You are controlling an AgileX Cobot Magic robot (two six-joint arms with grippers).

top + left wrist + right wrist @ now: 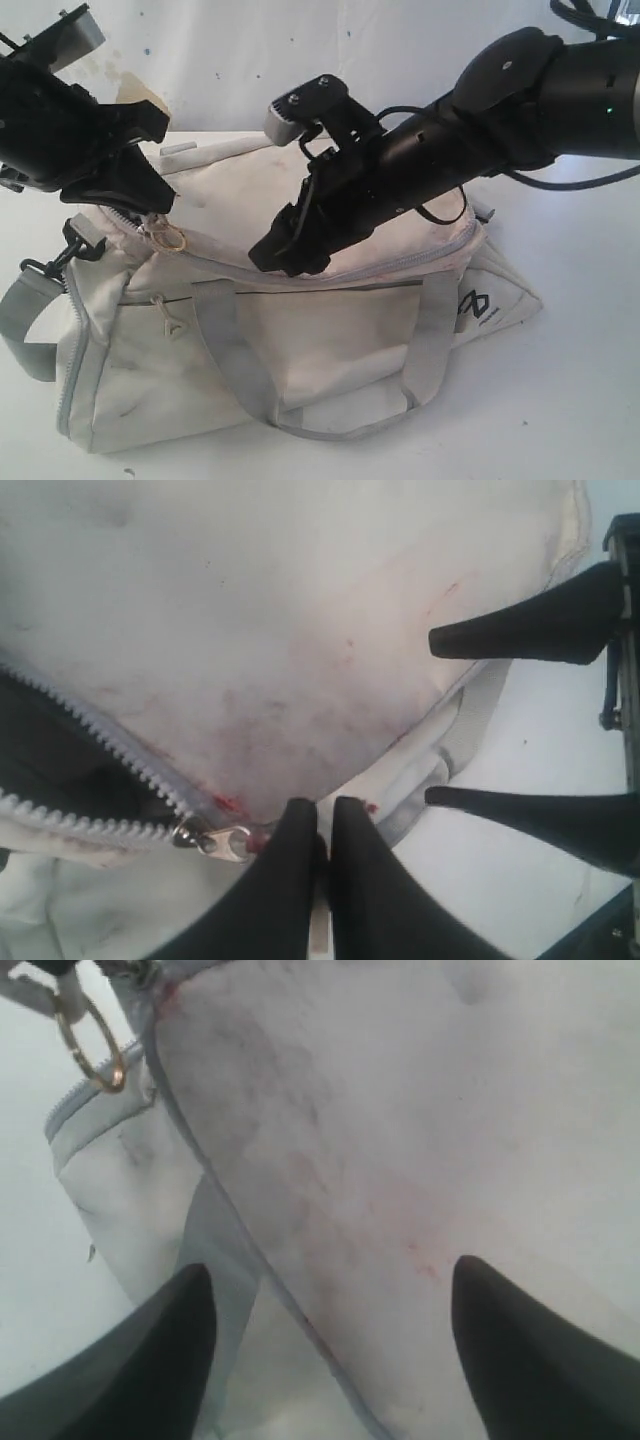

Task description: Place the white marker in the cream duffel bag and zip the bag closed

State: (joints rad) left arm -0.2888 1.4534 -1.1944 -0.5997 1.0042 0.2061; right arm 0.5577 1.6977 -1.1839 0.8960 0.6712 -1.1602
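Left wrist view: your left pincer [322, 820] is clenched just beside the zip pull [213, 839]; the bag [300, 610] is partly unzipped. Your right pincer [332, 1265] hangs released over it. The marker is unseen, presumably inside; zipping is left.

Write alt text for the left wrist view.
The left gripper, shut, sits right beside the zipper slider on the stained cream duffel bag. Beyond the slider the zipper teeth stand apart over dark lining. The right gripper hovers open at the bag's edge.
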